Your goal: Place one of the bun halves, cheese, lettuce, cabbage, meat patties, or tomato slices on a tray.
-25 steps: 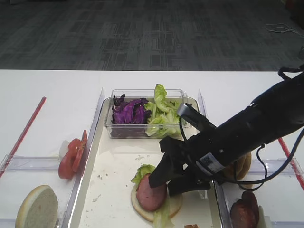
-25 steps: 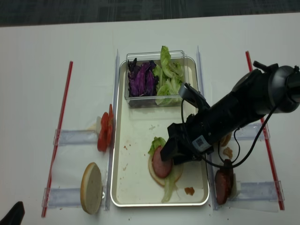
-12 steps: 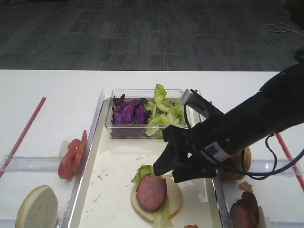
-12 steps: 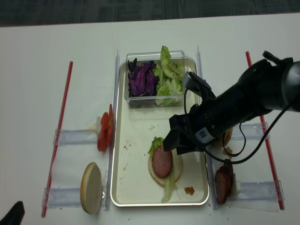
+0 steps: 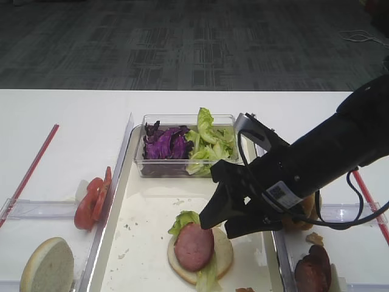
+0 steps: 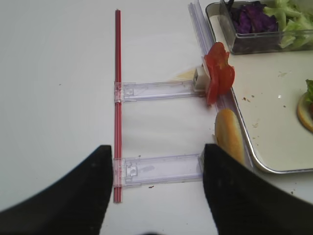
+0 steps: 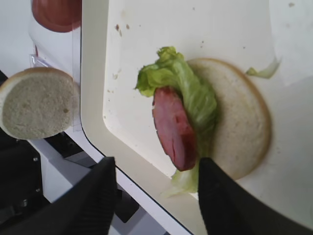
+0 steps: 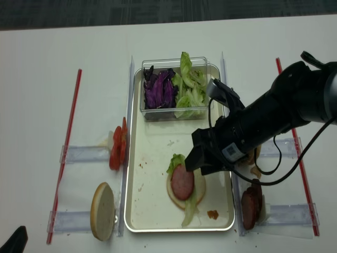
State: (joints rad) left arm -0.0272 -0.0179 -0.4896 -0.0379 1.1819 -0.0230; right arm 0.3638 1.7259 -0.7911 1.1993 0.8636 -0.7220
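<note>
right pincer hangs spread and empty above the patty

risk as i judge it: the patty lies tilted on lettuce, below and just left of the fingers, so a brush from them could slide it off the bun onto the tray. it is pink with a darker red rim, round, smaller than the bun. left pincer also gapes, holding nothing, over bare desk.
</note>
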